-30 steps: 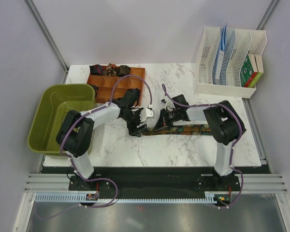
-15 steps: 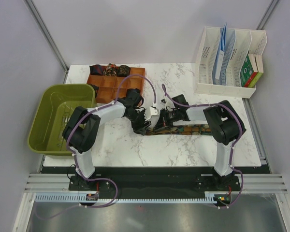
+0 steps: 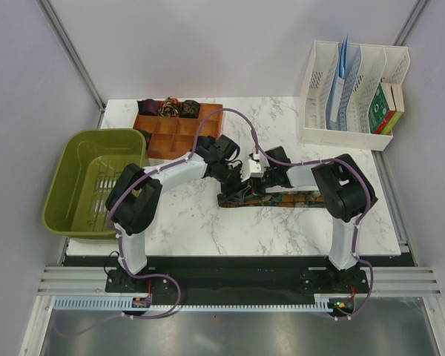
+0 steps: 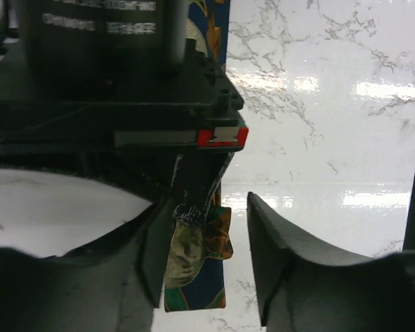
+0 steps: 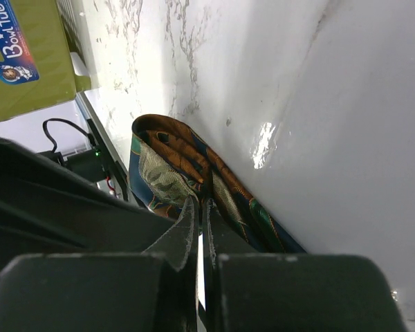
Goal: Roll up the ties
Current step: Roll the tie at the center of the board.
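Seen from above, the patterned tie (image 3: pixel 300 198) lies flat mid-table, its strip running toward 3 o'clock from the folded end where both arms converge, hiding the jaws. The right wrist view shows the right gripper (image 5: pixel 199 228) clenched on that fold. The left wrist view shows the left gripper (image 4: pixel 206 266) spread, with the fold against one finger. Rolled ties (image 3: pixel 169 108) sit in the far row of the wooden tray (image 3: pixel 179 132) at 11 o'clock.

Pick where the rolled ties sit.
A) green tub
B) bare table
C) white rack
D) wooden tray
D: the rolled ties sit in the back row of compartments of the tray.
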